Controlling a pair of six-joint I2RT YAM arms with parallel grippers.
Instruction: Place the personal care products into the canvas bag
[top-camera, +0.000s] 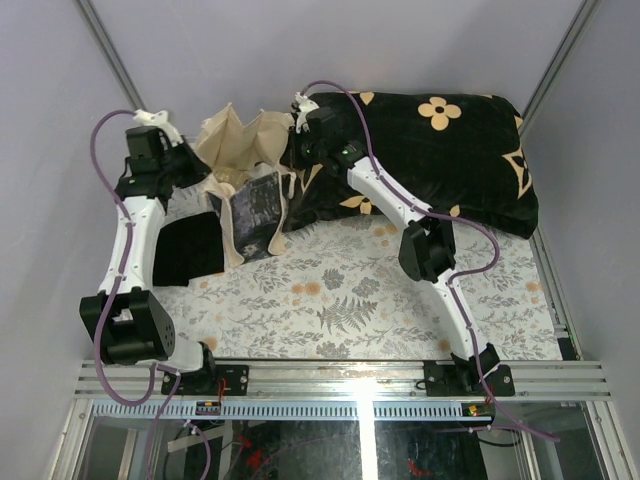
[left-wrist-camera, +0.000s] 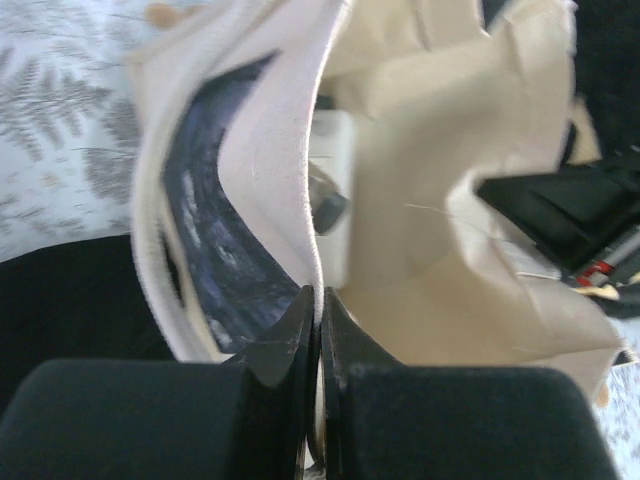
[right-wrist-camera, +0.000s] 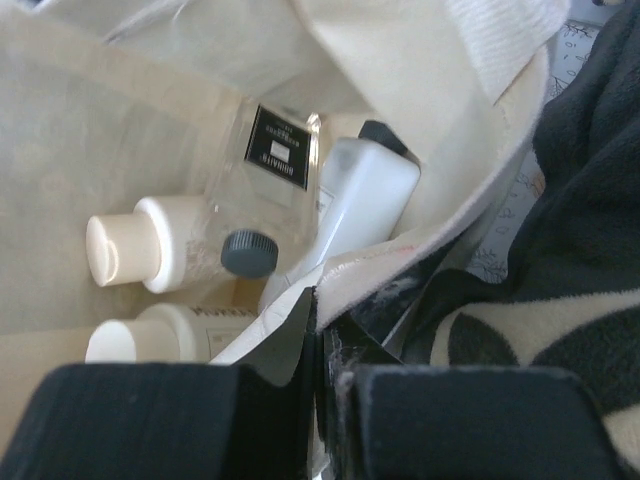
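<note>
Canvas bag (top-camera: 232, 135) open beside black cushion (top-camera: 450, 165), left gripper (left-wrist-camera: 318, 300) pinching bag's left rim, right gripper (right-wrist-camera: 316, 300) pinching bag's right rim, inside bag beige bottle (right-wrist-camera: 150, 255), second beige bottle (right-wrist-camera: 165, 335), white bottle (right-wrist-camera: 365, 195), small dark-capped bottle (right-wrist-camera: 272, 160).

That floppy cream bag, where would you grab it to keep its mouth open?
At the top rim, coming from above on opposite sides. The bag is thin, limp cloth, so only an edge fits a pincer; the left pincer and right pincer each pinch the rim that way, and the mouth gapes.
</note>
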